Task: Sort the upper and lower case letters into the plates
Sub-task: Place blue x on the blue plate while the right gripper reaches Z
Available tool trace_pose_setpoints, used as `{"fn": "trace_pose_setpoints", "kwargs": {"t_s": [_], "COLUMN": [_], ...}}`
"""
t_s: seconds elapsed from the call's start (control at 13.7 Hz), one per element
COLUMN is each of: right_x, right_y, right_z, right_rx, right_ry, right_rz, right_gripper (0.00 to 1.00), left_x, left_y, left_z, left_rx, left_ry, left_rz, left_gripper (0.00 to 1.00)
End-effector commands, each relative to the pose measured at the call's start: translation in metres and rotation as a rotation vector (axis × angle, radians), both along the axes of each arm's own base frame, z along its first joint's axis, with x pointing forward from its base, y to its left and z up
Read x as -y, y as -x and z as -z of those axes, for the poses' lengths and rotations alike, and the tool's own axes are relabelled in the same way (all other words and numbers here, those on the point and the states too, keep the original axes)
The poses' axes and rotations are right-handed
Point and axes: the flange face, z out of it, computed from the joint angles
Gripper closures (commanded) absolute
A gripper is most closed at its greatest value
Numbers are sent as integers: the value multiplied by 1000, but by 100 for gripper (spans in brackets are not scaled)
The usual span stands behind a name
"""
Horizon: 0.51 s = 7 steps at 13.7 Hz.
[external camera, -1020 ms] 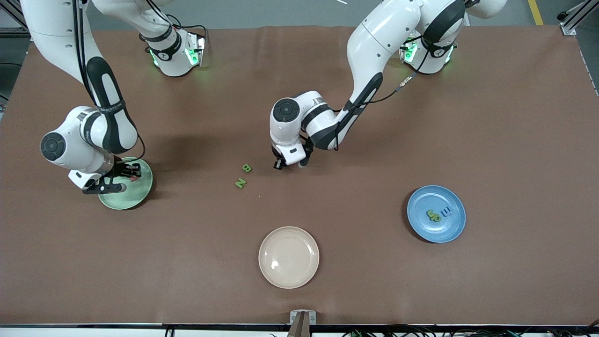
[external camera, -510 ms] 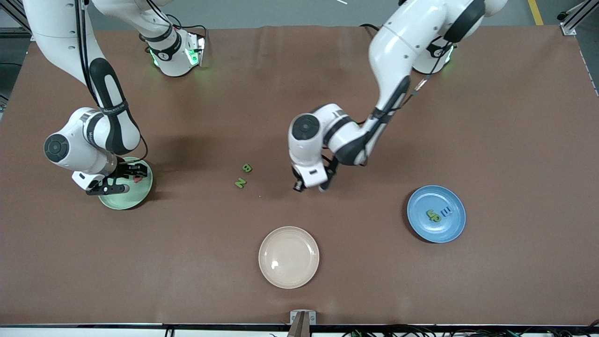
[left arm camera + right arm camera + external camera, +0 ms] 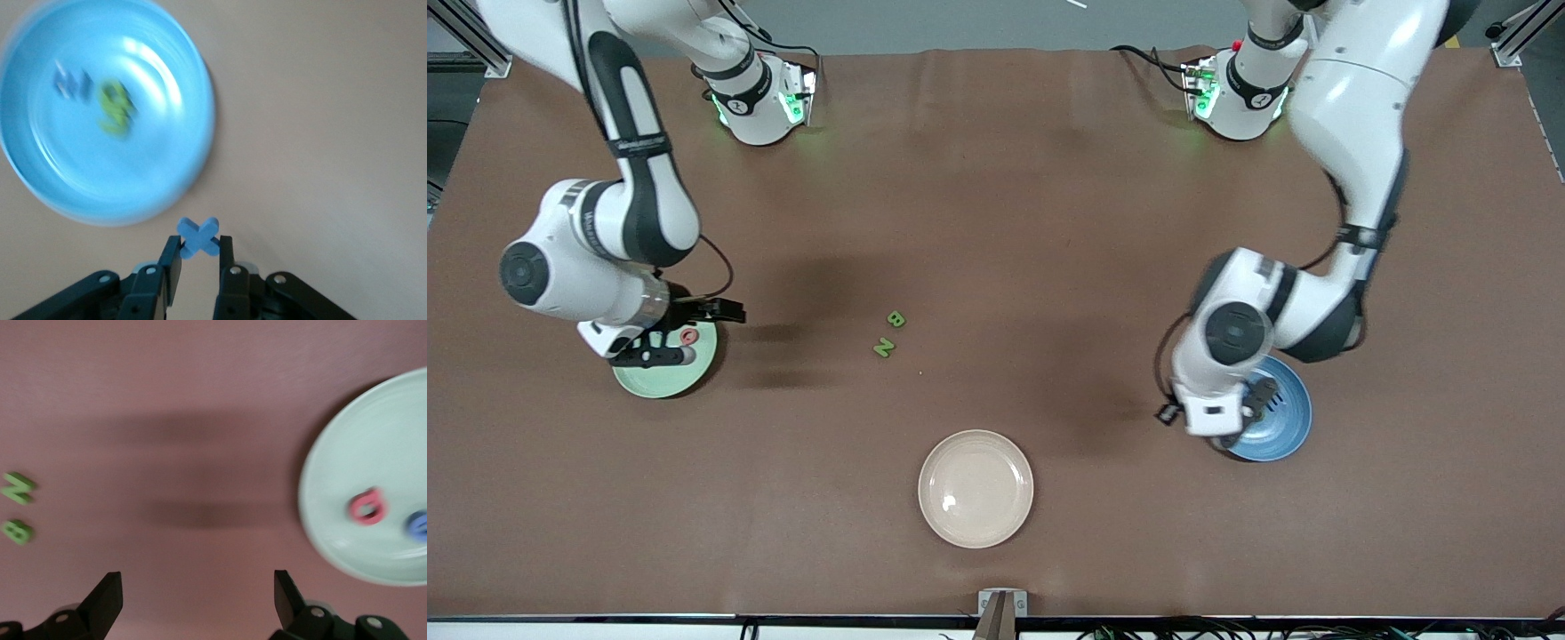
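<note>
- Since a second ago my left arm has swung from the middle of the bench to its own end, and my left tool (image 3: 198, 261) now hangs at the rim of the round medium-blue plate (image 3: 1288, 428), clamped on the small flat blue x (image 3: 199, 237).
- Blurred letters lie in that blue plate: a green pair (image 3: 115, 108) and a blue one (image 3: 69, 80) beside it.
- Over the same second my right tool (image 3: 197, 597) has let go; its fingers now stand wide apart with nothing between them, over the bench just at the edge of the round pale mint-green plate (image 3: 649, 382).
- Inside the mint plate lie the flat red Q (image 3: 367, 506) and, close beside it, a blue letter (image 3: 419, 525), too blurred to read.
- On the brown bench (image 3: 1049, 222), the small green B (image 3: 896, 318) and green N (image 3: 884, 348) lie together, N at about 7 o'clock from B.
- At 5 o'clock from them sits a round cream-beige plate (image 3: 1005, 524).
</note>
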Motion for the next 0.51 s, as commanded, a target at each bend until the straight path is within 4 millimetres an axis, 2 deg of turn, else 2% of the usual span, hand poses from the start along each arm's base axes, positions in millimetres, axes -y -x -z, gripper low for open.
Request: {"fn": "trace_pose_setpoints", "kwargs": {"t_s": [0.0, 0.07, 0.15, 0.22, 0.36, 0.44], "right_x": [-85, -119, -147, -168, -196, -206], "right_y": [12, 18, 22, 24, 22, 16], "right_z": [1, 3, 11, 20, 37, 43], "right_rx": [23, 49, 72, 91, 100, 107], "right_ry": [44, 62, 85, 103, 134, 150], "right_rz": [157, 223, 293, 339, 386, 421], "right_gripper": [0, 0, 0, 0, 0, 0], "left_x": [-55, -80, -96, -100, -104, -98], "left_y": [0, -4, -7, -10, -14, -18], "left_z": [24, 31, 36, 34, 20, -7], "left_rx": [-45, -57, -61, -44, -24, 11], "left_ry": [-13, -17, -12, -1, -7, -10], "left_rz": [57, 67, 77, 65, 74, 92], "left_gripper": [98, 91, 54, 1, 0, 0]}}
